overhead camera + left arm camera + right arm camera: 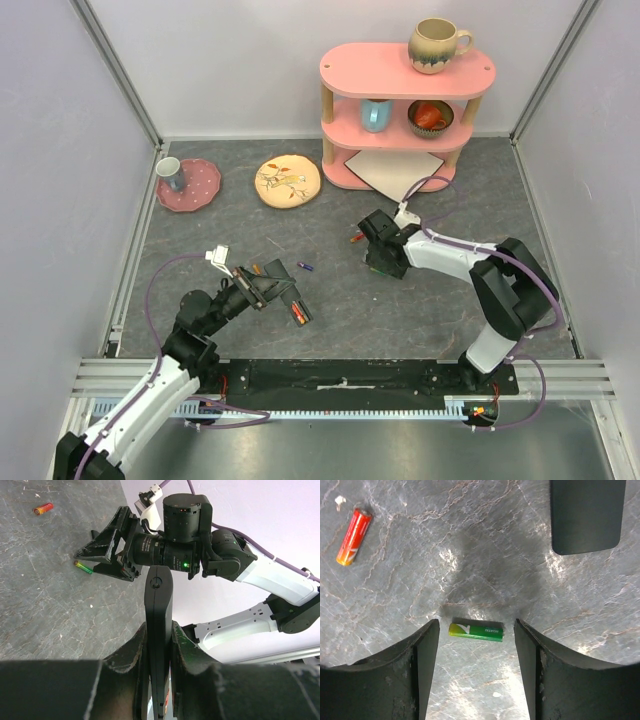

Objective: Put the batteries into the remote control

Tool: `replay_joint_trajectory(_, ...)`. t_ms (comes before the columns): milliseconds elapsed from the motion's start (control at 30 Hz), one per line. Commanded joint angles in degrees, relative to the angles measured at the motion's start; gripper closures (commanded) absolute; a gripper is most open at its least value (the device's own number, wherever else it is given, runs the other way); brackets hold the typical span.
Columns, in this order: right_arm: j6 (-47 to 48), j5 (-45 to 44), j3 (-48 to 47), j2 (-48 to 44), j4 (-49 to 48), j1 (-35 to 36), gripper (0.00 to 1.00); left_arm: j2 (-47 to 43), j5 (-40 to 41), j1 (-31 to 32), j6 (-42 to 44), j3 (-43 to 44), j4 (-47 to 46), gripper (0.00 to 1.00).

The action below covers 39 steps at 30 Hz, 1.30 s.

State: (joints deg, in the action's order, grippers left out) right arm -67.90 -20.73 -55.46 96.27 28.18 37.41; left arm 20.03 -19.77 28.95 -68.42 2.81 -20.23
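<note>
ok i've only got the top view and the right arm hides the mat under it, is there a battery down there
observer: yes, a green battery lies flat on the mat, right between the right fingers.
operator: gripped yet
observer: no, those fingers stand open, with a gap on each side of the battery.
operator: and the left side, what's the grip like
observer: the remote lies roughly flat in the air, clamped between the left fingers.
</note>
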Motion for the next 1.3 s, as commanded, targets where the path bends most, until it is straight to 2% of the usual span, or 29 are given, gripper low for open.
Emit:
replay_joint_trajectory(0,9.8,0.1,-3.9,-1.5,2.1,0.2,0.32,-1.3,-0.6,-0.3,0.9,-0.6,-1.5,0.98)
replay_joint_trajectory(67,18.2,-0.5,-5.9,-1.6,2.2,0.4,0.34,-1.9,-0.7,-0.3,0.9,-0.7,-0.8,0.98)
replay_joint_trajectory(100,26.4,-1.1,-6.4,-1.7,2.3,0.4,0.35,-2.2,-0.5,-0.3,0.9,-0.9,-0.6,0.98)
replay_joint_trajectory(200,43.0,0.8,-2.7,-3.7,-2.1,0.3,0.4,-3.0,-0.2,-0.3,0.7,-1.5,-0.4,0.98)
replay_joint_trajectory(267,48.7,5.8,0.4,-6.4,-7.6,0.3,0.42,-3.3,-0.1,-0.3,0.7,-1.8,-0.3,0.98)
replay_joint_trajectory(333,53.4,9.1,1.8,-6.8,-8.3,0.2,0.41,-3.2,0.1,-0.3,0.7,-2.1,-0.2,0.98)
replay_joint_trajectory(600,57.4,16.6,3.8,-6.7,-8.9,0.2,0.4,-2.5,0.0,-0.3,0.7,-1.8,-0.4,0.98)
replay_joint_trajectory(800,58.3,16.3,4.8,-5.6,-8.4,0.2,0.46,-2.4,0.1,-0.3,0.7,-2.2,-0.4,0.98)
replay_joint_trajectory(900,57.7,14.4,5.0,-4.2,-8.3,0.1,0.52,-1.9,0.3,-0.3,0.7,-2.1,-0.7,0.98)
replay_joint_trajectory(1267,53.2,19.2,5.3,-3.3,-9.2,-0.2,0.64,-1.0,0.4,-0.3,0.7,-2.3,-1.4,0.98)
